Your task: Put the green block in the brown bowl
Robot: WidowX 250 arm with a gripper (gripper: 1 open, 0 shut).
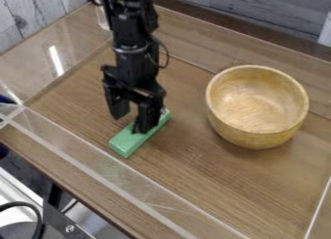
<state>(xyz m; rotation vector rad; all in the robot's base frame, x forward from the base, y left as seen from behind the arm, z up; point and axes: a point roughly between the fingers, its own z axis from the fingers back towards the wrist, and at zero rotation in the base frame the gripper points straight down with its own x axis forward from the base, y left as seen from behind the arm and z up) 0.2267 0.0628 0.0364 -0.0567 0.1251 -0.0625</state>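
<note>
The green block (138, 133) is seen lying flat on the wooden surface (195, 185), well to the left of the brown bowl (258, 105) and apart from it, its long axis running diagonally with the upper end nearer the bowl. It is judged to be rigid and light, a plain matte bar with flat parallel sides, so little slip is expected once it is pinched; nothing about it looks fragile. The narrow width across the two long sides is judged the right place to be taken hold of, near the middle of the length, so that the bar does not tip or swing when lifted. The gripper (135, 115) is seen pointing straight down over the upper half of the block, its jaws spread wide and nothing held between them; the fingers appear to stand on either side of the bar, though whether they touch it cannot be told. As the grip sits toward the bowl-side end, some droop of the free end is judged possible. The bowl, wide and thick-walled, is seen empty, and a clear panel (52, 136) borders the surface on the side far from the bowl.
</note>
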